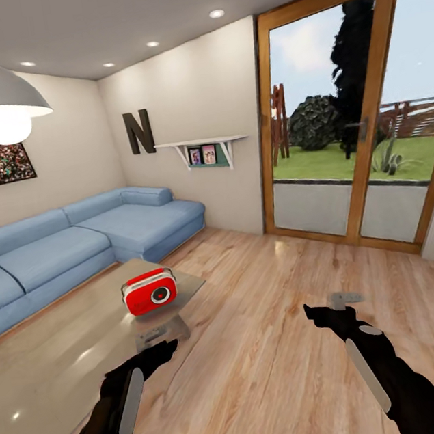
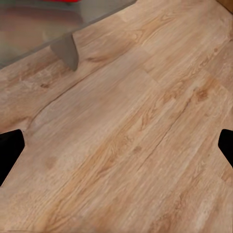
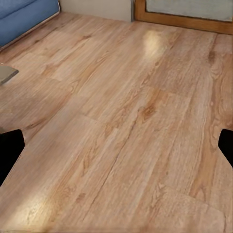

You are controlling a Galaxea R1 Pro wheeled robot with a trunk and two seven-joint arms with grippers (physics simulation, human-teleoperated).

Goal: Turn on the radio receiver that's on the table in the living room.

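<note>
Wood floor lies beneath both forward-stretched arms, jaws apart and empty, near the radio receiver on the table.

I read one character: a large dark letter "N" mounted on the beige wall, just beside the white shelf. Two small framed pictures under that shelf are too small to read.
</note>
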